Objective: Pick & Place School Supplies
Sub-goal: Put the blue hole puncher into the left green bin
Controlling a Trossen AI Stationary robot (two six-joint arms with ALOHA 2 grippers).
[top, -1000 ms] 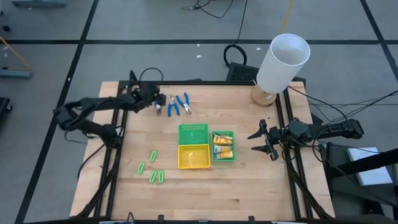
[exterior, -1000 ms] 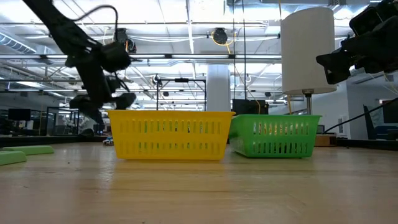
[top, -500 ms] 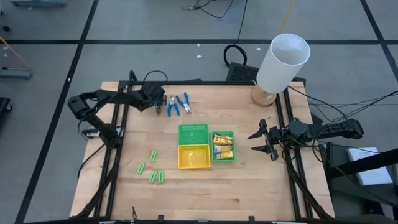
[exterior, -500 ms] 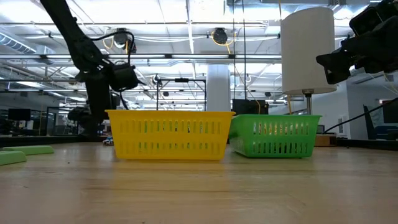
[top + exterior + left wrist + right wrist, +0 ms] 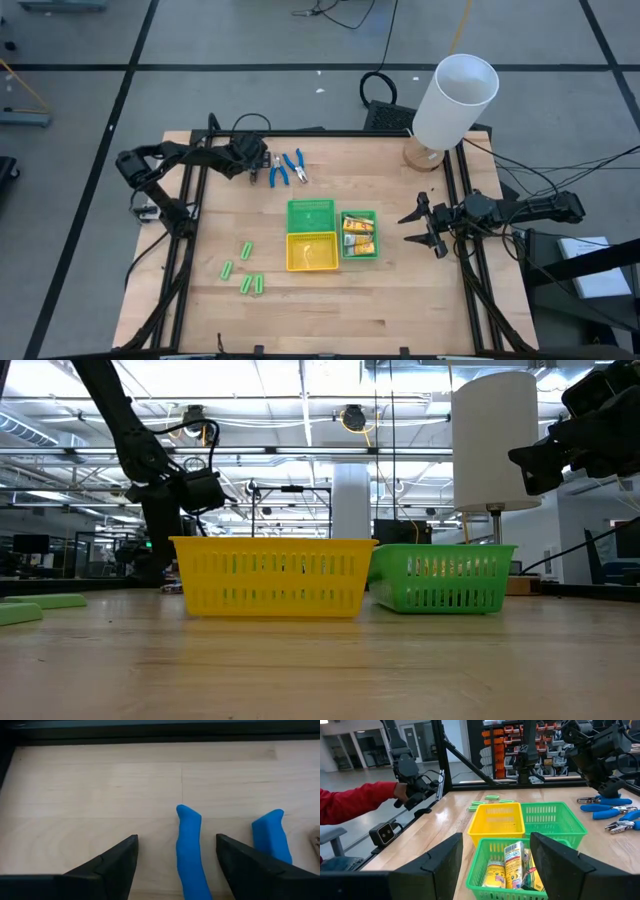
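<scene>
Three blue-handled plier-like tools lie flat near the table's far edge. My left gripper is low over the leftmost one and open. In its wrist view its fingers stand on either side of one blue handle; the second handle lies outside one finger. I cannot tell whether a finger touches the tool. Several light-green sticks lie on the table's left near part. Yellow-orange packets stand in a small green tray. My right gripper waits open at the right edge.
A green tray and a yellow tray sit mid-table beside the packet tray. A big white cylinder stands on a wooden base at the far right corner. A person's red sleeve shows beyond the table's near side.
My left gripper has come down and a little toward the table's right, onto the leftmost blue-handled tool, while that arm's elbow has swung toward the far edge. The tools, sticks, trays and my right arm have kept still.
</scene>
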